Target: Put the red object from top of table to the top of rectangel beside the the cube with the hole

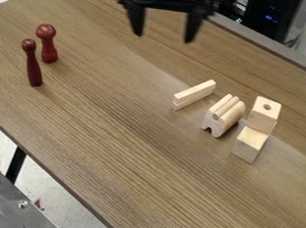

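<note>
The gripper [163, 34] hangs at the top of the view, open, with nothing between its fingers. Two dark red objects stand upright at the table's left: a thicker one with a round head [49, 47] and, just in front of it, a slimmer pin-shaped one [32, 65]. On the right, a wooden cube with a hole [264, 111] sits on the back part of a rectangular wooden block [250, 144]. The front part of that block's top is bare, beside the cube. Both red objects are well to the left of the gripper and below it in view.
Left of the rectangular block stand a grooved wooden block with a notched base [224, 116] and a narrow wooden piece [194, 94]. The wooden table [133, 149] has its near edge running from the left down to the bottom. Computer equipment stands behind the far edge.
</note>
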Robot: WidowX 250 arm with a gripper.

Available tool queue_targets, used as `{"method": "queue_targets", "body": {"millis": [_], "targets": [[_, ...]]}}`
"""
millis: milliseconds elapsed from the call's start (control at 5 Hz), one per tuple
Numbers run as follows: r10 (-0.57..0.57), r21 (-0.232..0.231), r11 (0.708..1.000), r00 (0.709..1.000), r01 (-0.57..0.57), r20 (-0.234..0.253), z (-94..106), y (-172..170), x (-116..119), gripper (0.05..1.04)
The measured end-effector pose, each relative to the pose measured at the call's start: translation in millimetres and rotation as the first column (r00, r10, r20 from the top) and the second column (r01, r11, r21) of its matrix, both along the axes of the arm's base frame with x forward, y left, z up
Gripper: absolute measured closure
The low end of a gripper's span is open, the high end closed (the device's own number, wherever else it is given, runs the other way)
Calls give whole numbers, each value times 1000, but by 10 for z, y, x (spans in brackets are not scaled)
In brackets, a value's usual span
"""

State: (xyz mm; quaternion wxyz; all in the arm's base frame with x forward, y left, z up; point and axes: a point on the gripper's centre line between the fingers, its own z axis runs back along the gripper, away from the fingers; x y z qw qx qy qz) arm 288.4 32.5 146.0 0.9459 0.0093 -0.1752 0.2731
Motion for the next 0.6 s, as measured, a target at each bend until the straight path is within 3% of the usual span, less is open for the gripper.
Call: {"method": "queue_targets", "body": {"millis": [600], "targets": [[171, 54, 984, 985, -170, -21, -112, 640, 32, 83]]}}
